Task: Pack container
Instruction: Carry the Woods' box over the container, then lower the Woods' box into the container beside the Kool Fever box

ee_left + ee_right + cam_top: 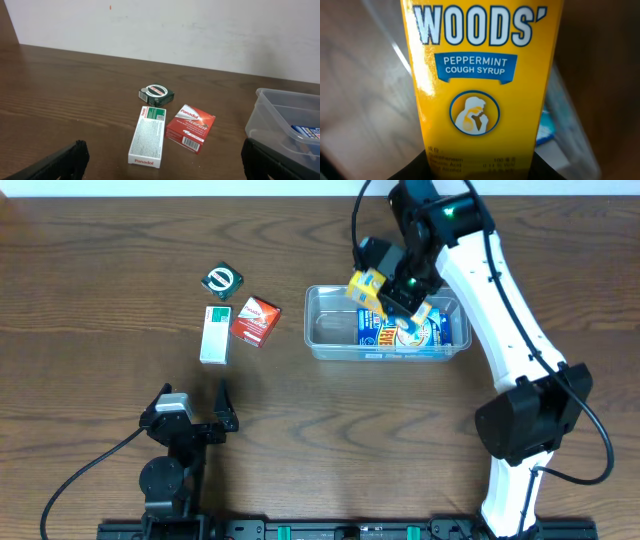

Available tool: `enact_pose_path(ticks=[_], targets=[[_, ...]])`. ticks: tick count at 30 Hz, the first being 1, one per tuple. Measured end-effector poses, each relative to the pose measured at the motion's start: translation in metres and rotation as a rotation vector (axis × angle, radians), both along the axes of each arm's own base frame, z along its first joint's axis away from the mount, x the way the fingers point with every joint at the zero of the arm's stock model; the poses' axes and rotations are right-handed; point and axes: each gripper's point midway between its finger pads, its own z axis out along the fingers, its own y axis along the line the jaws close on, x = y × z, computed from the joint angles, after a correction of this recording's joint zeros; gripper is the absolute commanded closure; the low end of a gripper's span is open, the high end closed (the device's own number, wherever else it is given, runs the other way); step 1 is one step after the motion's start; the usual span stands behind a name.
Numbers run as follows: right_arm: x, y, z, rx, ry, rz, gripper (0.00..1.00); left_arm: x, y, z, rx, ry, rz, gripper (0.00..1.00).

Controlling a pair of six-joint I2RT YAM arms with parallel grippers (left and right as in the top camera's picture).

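Note:
The clear plastic container [330, 330] sits at the table's middle right, with a blue box [420, 335] lying in its right half. My right gripper [398, 288] is shut on a yellow Woods' cough syrup box [368, 288] and holds it above the container. In the right wrist view the yellow box [480, 85] fills the frame, with the container's wall blurred behind it. My left gripper [195, 415] is open and empty, raised near the front left. The container's corner shows in the left wrist view [280, 117].
Left of the container lie a white Panadol box [214, 335], a red Panadol box [254, 321] and a small green box [222, 281]. They also show in the left wrist view: white [148, 136], red [191, 127], green [156, 93]. A white wall stands behind the table.

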Motion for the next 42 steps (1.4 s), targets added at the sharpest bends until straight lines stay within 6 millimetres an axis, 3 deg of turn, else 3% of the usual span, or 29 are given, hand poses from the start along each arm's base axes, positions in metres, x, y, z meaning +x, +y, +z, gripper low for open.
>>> enact_pose_path(ticks=[12, 26, 42], targets=[[-0.027, -0.011, -0.044, 0.062, 0.152, 0.122, 0.63, 0.0, 0.0, 0.0, 0.0, 0.0, 0.0, 0.02], [0.0, -0.038, -0.056, 0.134, 0.08, 0.048, 0.63, 0.0, 0.0, 0.0, 0.0, 0.0, 0.0, 0.02], [0.03, -0.04, -0.06, 0.119, -0.049, 0.06, 0.63, 0.0, 0.0, 0.0, 0.0, 0.0, 0.0, 0.02]])
